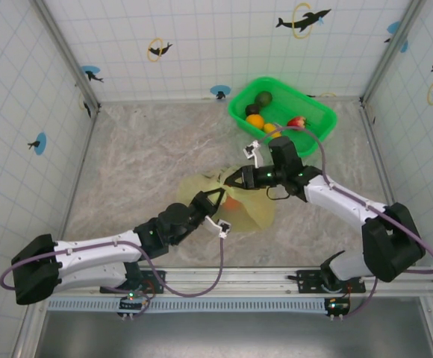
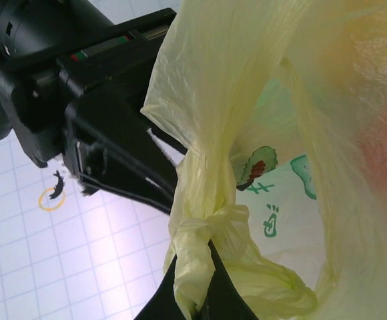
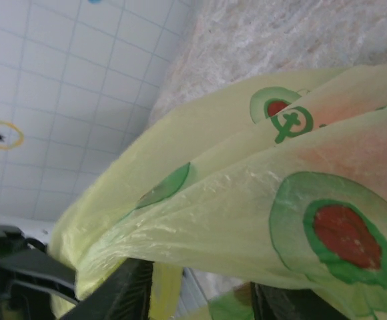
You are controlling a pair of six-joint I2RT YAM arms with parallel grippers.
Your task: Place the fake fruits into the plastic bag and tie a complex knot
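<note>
Lying crumpled at the middle of the tabletop (image 1: 127, 156), the plastic bag (image 1: 260, 212) sits between the two hands, and an orange-red shape shows through its film. Its pale handle strips are bunched into a knot (image 2: 210, 227). The left hand (image 2: 195, 297) is clenched on the strip just under that knot. The right hand (image 1: 235, 179) is at the bag's far edge, its fingers (image 3: 117, 293) spread apart with film draped across them. More fake fruits (image 1: 255, 119) lie in the green basket (image 1: 317, 108) at the back right.
</note>
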